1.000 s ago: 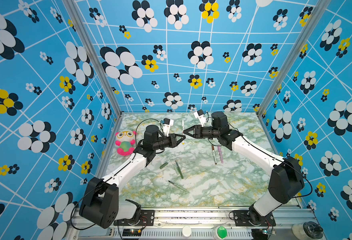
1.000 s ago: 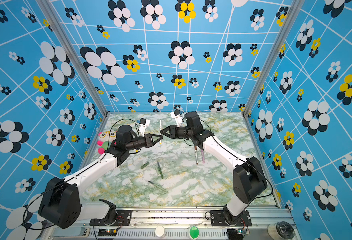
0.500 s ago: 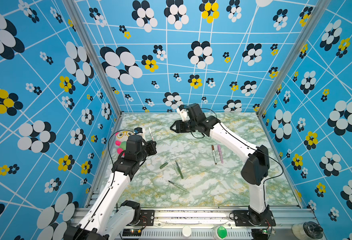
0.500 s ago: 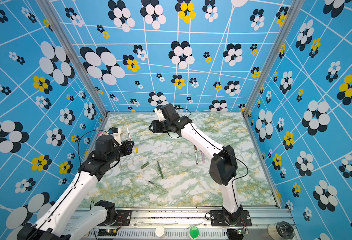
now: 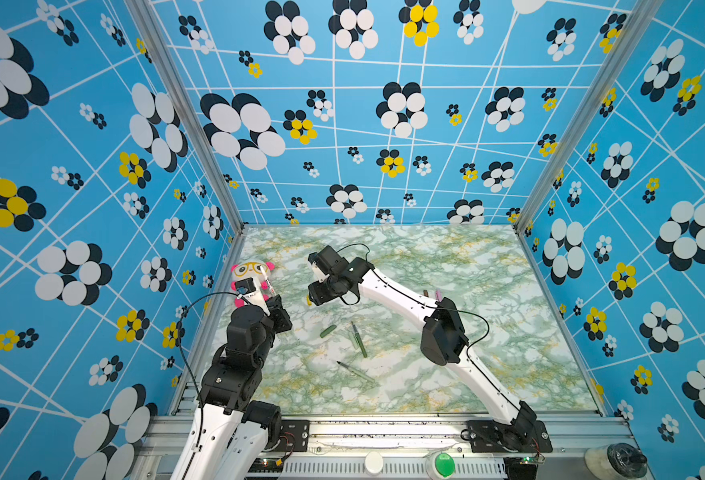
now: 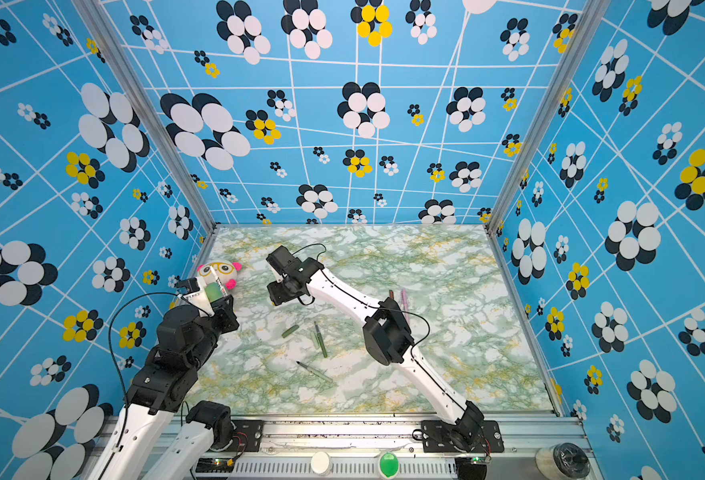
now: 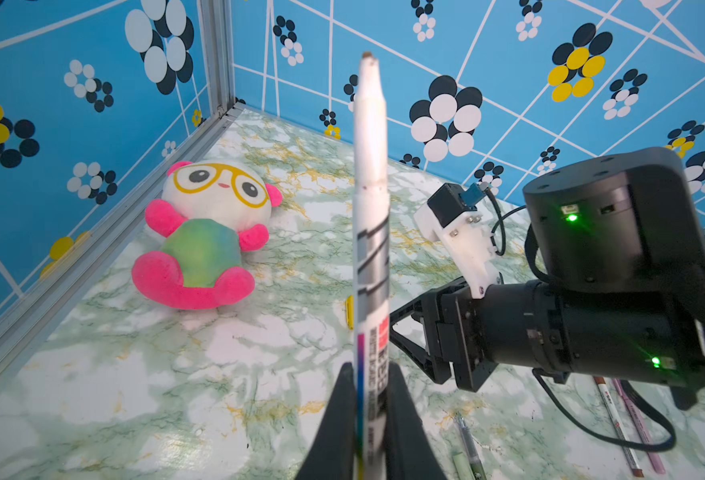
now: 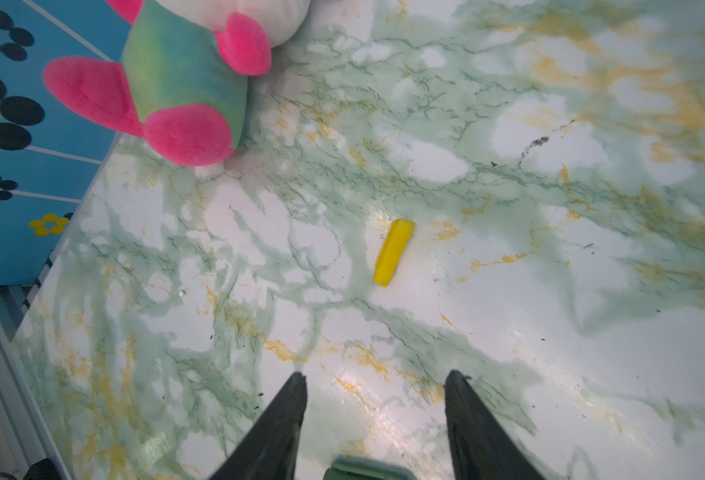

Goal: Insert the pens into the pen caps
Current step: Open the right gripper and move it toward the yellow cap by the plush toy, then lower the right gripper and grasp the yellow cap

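Left end effector [image 7: 371, 370] clamped tight; right end effector [image 8: 373, 378] spread apart, angled downward.

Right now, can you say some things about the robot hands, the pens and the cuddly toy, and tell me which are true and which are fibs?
1. The left gripper is holding a white pen. True.
2. The white pen has its cap on. False: its tip is bare.
3. The right gripper has grabbed the yellow cap. False: the cap lies on the table, and the jaws are open, not touching it.
4. A plush toy lies on the table. True.
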`<state>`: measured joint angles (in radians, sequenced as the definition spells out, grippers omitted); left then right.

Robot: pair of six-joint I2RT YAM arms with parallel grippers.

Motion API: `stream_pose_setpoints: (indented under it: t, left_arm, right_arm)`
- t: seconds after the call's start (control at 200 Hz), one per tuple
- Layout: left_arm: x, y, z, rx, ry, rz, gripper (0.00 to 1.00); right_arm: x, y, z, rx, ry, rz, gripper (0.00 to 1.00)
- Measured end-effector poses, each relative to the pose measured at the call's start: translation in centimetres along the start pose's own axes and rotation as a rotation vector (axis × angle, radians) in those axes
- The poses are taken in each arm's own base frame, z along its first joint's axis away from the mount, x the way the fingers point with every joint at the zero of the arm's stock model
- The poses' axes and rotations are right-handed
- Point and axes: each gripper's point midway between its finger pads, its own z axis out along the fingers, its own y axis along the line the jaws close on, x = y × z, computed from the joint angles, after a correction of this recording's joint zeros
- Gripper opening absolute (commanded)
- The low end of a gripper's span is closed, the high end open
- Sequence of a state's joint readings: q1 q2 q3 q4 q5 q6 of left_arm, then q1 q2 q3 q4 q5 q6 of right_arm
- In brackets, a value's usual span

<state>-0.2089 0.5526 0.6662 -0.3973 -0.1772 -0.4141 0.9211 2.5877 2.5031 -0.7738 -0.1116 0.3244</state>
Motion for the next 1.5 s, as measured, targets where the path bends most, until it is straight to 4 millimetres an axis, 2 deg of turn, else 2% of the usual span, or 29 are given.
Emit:
stream_pose_setpoints:
  t: [0.26, 0.655, 0.935, 1.119, 1.209, 1.499]
  left_arm:
    - [2.4, 0.2, 1.2, 0.003, 0.072, -0.009, 0.0]
    - [2.9, -0.6, 1.7, 0.048, 0.089, -0.041, 0.0]
    - [3.3, -1.1, 1.9, 0.074, 0.114, -0.048, 0.0]
    - [3.4, -1.3, 1.9, 0.083, 0.119, -0.049, 0.0]
    - [3.4, -1.3, 1.9, 0.086, 0.12, -0.049, 0.0]
    - [3.5, -1.4, 1.9, 0.093, 0.123, -0.049, 0.0]
  right_arm:
    - [1.2, -0.9, 3.4, 0.049, 0.005, -0.007, 0.48]
    - [0.6, -1.4, 6.4, 0.06, -0.062, -0.011, 0.44]
    - [-0.4, -0.2, 7.6, 0.07, -0.133, -0.03, 0.38]
    - [-0.5, -0.7, 7.7, 0.124, -0.153, -0.055, 0.28]
    - [-0.7, -1.0, 7.8, 0.153, -0.164, -0.072, 0.2]
    - [-1.0, -1.5, 7.7, 0.184, -0.181, -0.087, 0.12]
